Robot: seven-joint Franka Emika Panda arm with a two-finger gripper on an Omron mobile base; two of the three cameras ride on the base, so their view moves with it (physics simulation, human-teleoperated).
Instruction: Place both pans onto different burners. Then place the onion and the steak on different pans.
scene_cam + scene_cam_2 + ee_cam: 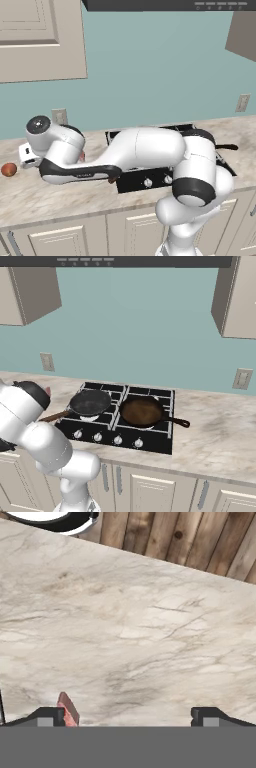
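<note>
Both pans sit on the cooktop [150,442]. The black pan [90,402] with its wooden handle is on a left burner, and the reddish-brown pan [141,411] is on a right burner. On the counter at far left lies the onion [8,169]. My arm reaches left over the counter. A sliver of the pink steak [67,708] shows right beside the left fingertip [47,716], and it also peeks out behind the arm [81,156]. My gripper [127,717] is open high above the marble, with nothing between its fingers.
The counter's edge [165,564] runs across the top of the hand view, with wooden floor [200,537] beyond it. A wall outlet [59,116] sits behind the arm. Silver knobs [117,440] line the cooktop's front.
</note>
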